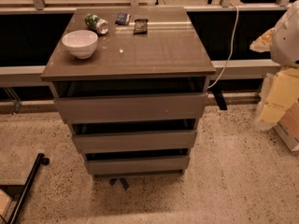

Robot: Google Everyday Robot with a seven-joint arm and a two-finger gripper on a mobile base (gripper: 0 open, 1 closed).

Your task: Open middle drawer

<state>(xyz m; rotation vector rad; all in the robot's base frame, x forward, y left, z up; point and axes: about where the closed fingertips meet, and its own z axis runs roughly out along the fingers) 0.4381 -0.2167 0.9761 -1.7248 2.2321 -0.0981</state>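
The middle drawer (pixel 134 140) is the second of three taupe-grey handleless fronts on a cabinet seen from above and in front. Its flat front sits in line with the others, with a dark gap above it, and none of its inside shows. The taller top drawer (pixel 131 107) is above it and the slim bottom drawer (pixel 138 164) is below, near the floor. My gripper is in view: the white rounded shape (pixel 286 34) at the right edge, well off to the right of the cabinet.
On the cabinet top (pixel 154 50) are a white bowl (pixel 80 43), a green can (pixel 96 23) on its side and two dark packets (pixel 140 26). A white cable (pixel 229 45) hangs at the right. The yellow parts at right are my gripper's fingers. A black wheeled bar (pixel 28 185) lies lower left.
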